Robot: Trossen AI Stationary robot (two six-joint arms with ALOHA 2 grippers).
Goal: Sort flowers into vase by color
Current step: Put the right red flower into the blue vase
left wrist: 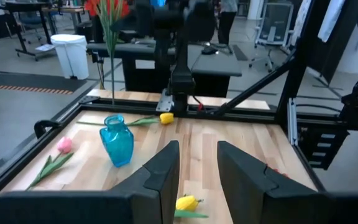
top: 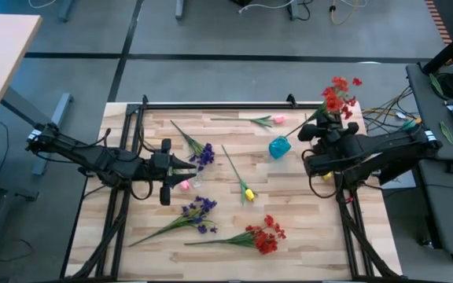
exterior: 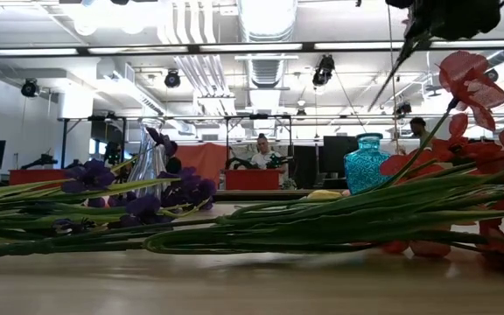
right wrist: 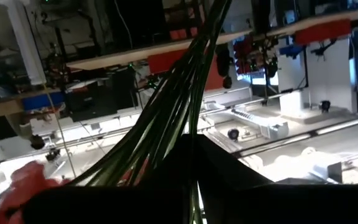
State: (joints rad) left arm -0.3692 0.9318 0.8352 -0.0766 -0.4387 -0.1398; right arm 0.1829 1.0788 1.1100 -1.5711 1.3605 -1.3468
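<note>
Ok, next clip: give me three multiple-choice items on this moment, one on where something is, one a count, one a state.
1. Where does the translucent blue glass vase stand?
A. At the table's front left corner
B. On the table's right half, close to the right gripper
C. On the floor

2. How many red blossom sprays lie flat on the wooden table?
A. None
B. One
C. Three

3. What is the right gripper doing?
A. Open and empty
B. Shut on a yellow tulip bud
C. Shut on the green stems of a red blossom spray

Answers:
1 B: the high view shows the blue glass vase just beside the right gripper.
2 B: a single red spray lies near the front edge.
3 C: stems run between its fingers in the right wrist view, and the held red spray is lifted off the table.
</note>
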